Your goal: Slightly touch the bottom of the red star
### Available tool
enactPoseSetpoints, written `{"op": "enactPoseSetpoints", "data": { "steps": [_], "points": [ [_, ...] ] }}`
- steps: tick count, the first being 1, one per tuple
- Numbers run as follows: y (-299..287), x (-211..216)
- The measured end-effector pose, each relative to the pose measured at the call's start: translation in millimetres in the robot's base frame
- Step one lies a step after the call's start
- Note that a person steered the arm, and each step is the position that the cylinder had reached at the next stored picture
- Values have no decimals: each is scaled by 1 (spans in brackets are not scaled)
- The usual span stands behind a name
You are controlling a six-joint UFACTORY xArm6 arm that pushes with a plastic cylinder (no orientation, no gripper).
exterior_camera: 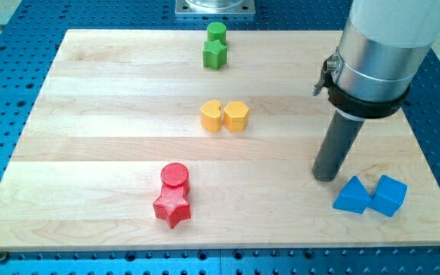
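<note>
The red star [172, 206] lies on the wooden board [90, 114] at the view's lower middle-left, touching a red cylinder [175, 176] just above it. My tip [326, 178] rests on the board at the view's right, far to the right of the red star and slightly above its level. The tip stands just left of and above a blue triangular block [352, 196]. The dark rod rises from the tip into a large silver and white arm body [376, 53].
A blue cube-like block [389, 195] sits right of the blue triangular block. Two yellow blocks [212, 116] [236, 116] sit side by side at the board's middle. A green cylinder [217, 32] and a green star [215, 54] sit at the top.
</note>
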State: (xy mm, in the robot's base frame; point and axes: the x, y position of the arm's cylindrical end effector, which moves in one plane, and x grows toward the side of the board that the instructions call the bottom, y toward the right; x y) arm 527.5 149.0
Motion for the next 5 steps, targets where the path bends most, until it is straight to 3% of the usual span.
{"op": "enactPoseSetpoints", "data": {
  "steps": [5],
  "points": [
    [-1, -16]
  ]
}}
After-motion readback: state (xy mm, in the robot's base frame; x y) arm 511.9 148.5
